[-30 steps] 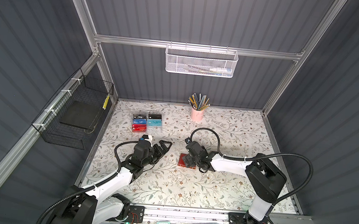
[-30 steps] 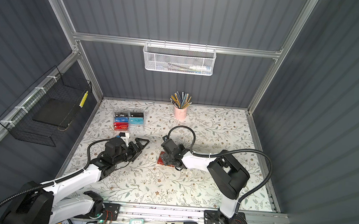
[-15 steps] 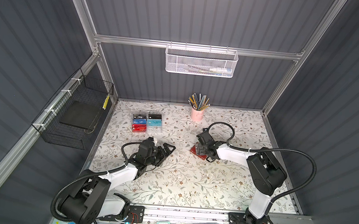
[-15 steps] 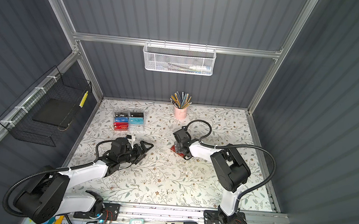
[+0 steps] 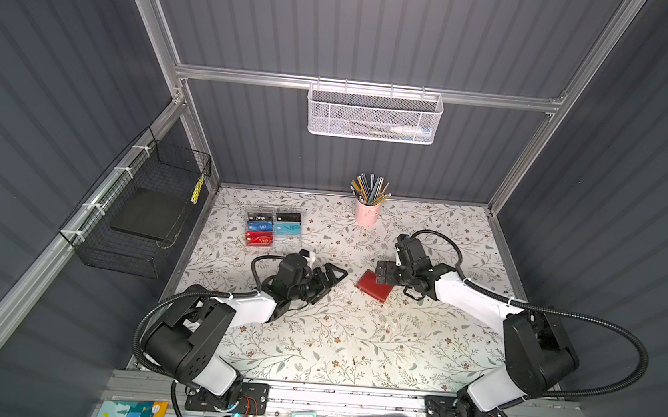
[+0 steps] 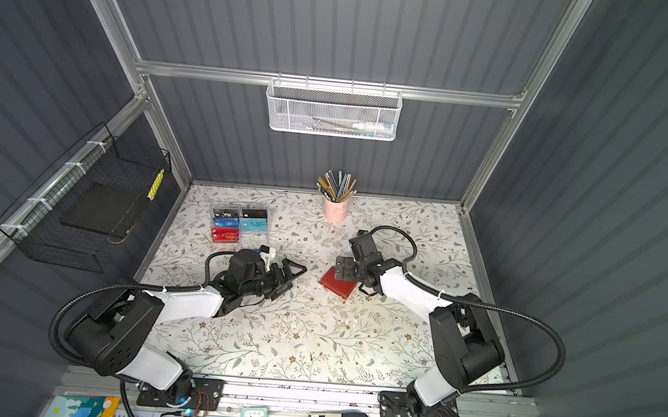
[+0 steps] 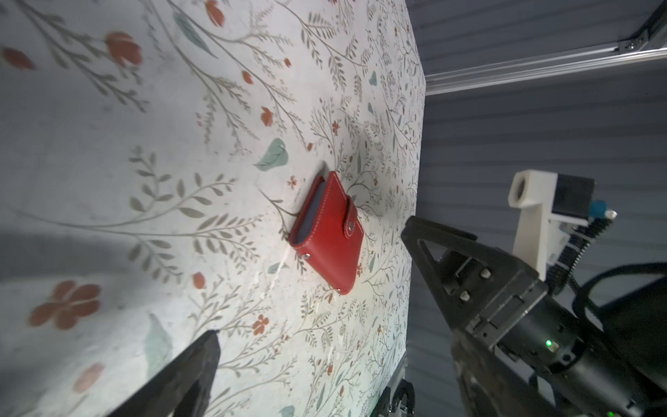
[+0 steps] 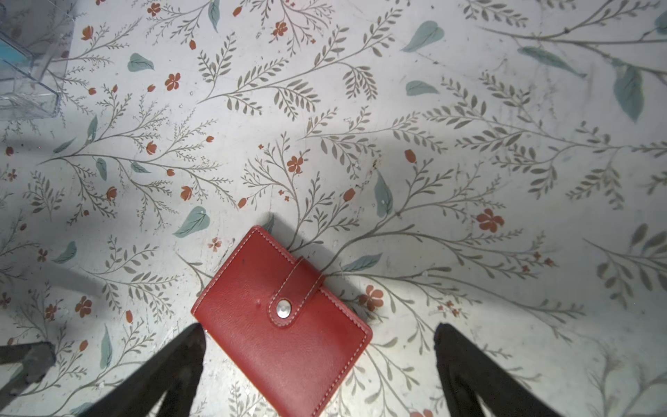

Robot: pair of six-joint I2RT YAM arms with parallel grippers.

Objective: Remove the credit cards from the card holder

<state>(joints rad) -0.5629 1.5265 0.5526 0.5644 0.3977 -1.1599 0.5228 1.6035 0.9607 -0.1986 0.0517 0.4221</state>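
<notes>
- Floral-patterned table (image 5: 352, 345) covers the floor of this grey-walled booth, and the red card holder (image 5: 375, 285) lies flat near its middle, closed, cover up.
- Its snap tab (image 8: 288, 307) is buttoned down. No credit cards show. Only a blue-grey sleeve edge peeks out in the left wrist view.
- The right gripper (image 8: 319, 330) hangs over one end of the holder, jaws spread wide and gripping nothing. I cannot tell whether it touches the leather.
- The left gripper (image 5: 330, 277) sits low just beside the holder, aimed at it, jaws spread and empty.
- I'd say this is the approach before opening, with nothing taken out yet.
- Next, as I judge it, one gripper must pin the holder while the other catches the tab's thin edge and pops the snap. Unpinned, the holder would likely slide.
- The clear box (image 5: 274, 229) of cards stands well apart and is not the target.
</notes>
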